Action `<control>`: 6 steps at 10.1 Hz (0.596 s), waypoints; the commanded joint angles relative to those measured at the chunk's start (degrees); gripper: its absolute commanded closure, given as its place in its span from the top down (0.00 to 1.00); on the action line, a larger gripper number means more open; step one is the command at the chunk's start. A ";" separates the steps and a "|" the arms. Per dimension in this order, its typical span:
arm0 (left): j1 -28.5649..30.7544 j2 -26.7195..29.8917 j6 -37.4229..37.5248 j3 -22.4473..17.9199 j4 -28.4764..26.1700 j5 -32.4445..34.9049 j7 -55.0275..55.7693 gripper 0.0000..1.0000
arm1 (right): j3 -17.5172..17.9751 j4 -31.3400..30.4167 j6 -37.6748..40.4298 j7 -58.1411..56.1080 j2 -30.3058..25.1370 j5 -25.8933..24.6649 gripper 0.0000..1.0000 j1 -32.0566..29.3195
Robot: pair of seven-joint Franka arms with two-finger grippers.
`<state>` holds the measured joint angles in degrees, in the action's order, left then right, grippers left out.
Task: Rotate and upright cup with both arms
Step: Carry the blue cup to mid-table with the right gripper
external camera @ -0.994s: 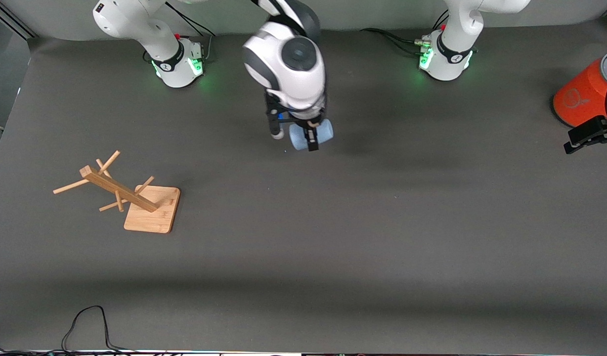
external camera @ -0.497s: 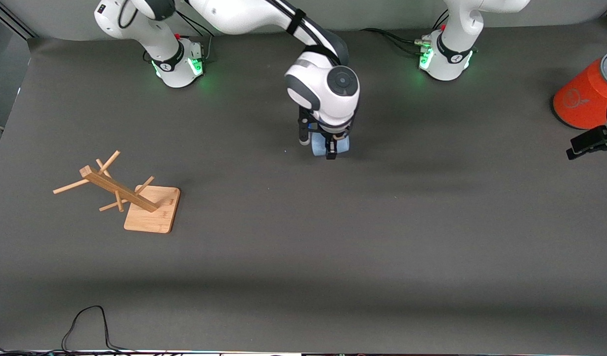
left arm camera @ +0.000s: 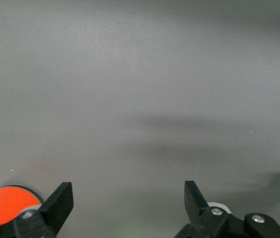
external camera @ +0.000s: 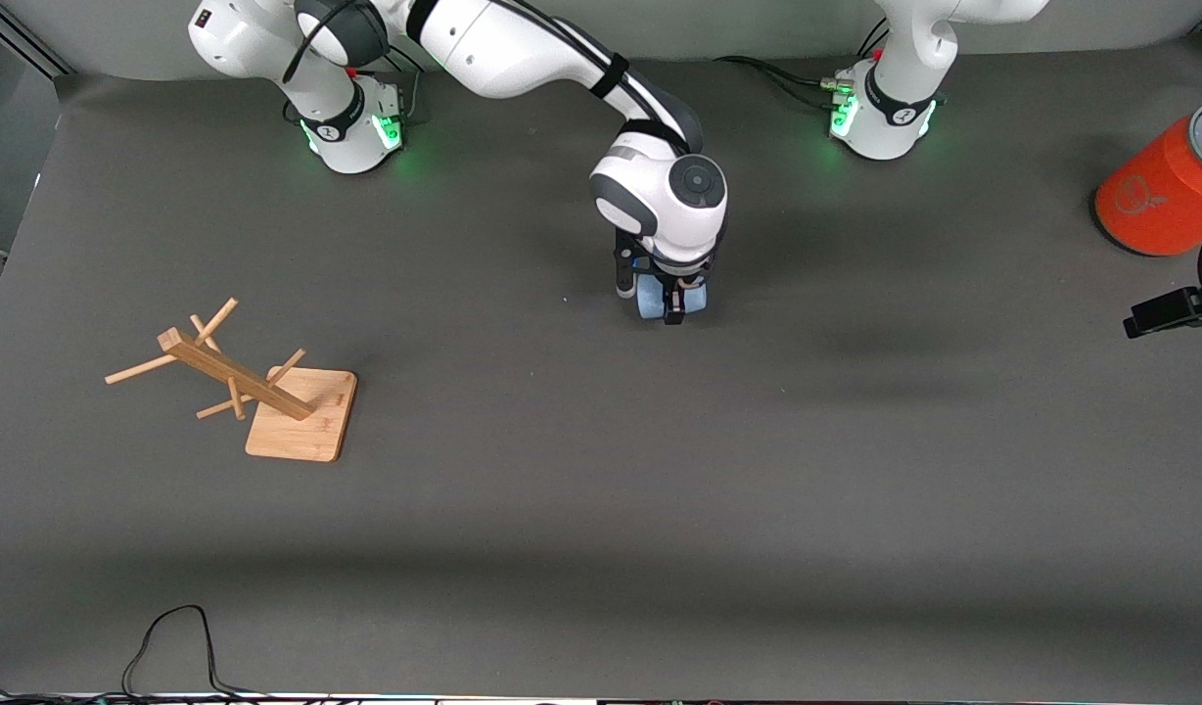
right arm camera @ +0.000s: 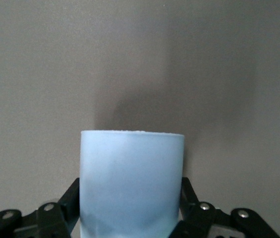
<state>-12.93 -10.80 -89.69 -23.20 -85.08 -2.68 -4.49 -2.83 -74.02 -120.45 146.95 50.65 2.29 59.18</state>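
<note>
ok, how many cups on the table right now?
1. The cup sits mid-table, clamped in the right gripper. The orange cylinder at the left arm's end is no cup; the open left gripper hangs near it. The wooden rack carries none.

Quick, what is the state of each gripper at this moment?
Left gripper: open, holding nothing, beside the orange cylinder.
Right gripper: shut on the pale-blue cup.
</note>
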 commanded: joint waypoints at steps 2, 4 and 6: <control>0.19 0.17 0.83 0.09 0.26 0.22 0.71 1.00 | -0.95 2.13 -1.27 1.85 3.13 -1.06 0.79 0.32; 0.19 0.08 1.09 0.09 0.09 0.31 0.80 1.00 | -0.95 2.13 -1.36 1.85 3.32 -1.06 0.97 -0.21; 0.19 -0.27 1.09 0.09 0.00 0.22 0.88 1.00 | -0.95 2.13 -1.36 1.85 3.32 -1.06 1.00 -0.29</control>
<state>-12.89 -10.99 -89.48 -23.21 -85.11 -2.68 -4.46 -3.69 -73.75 -121.67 147.17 53.00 2.29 58.74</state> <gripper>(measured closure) 0.000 0.004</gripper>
